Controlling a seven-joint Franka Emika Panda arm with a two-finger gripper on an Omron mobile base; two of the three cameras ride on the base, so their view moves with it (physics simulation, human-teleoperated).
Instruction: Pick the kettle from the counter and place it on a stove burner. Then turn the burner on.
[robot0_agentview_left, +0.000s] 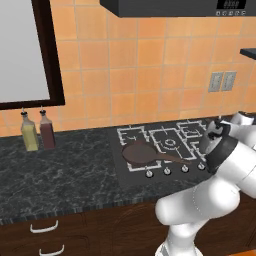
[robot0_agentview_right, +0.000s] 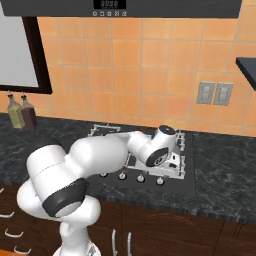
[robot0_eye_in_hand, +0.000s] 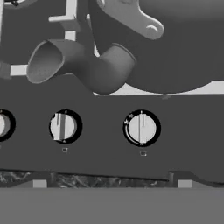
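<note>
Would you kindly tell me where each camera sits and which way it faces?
Left base view: behind the arm's left, facing the counter, frying pan and cooktop; white arm at lower right.
Right base view: behind its right; arm from lower left reaching over the same cooktop.
Hand view: on the hand, close above the knobs and kettle.

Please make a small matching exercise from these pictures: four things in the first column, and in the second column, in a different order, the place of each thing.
Things:
1. kettle
2. frying pan
3. two bottles
4. silver knobs

Places:
A. on the counter, against the tiled wall under the dark-framed window
B. along the front edge of the black cooktop
C. on the left part of the stove, handle pointing right
D. on a stove burner just behind the knobs, spout toward the left of the hand view

Pairs: 1-D, 2-C, 3-A, 4-B
</note>
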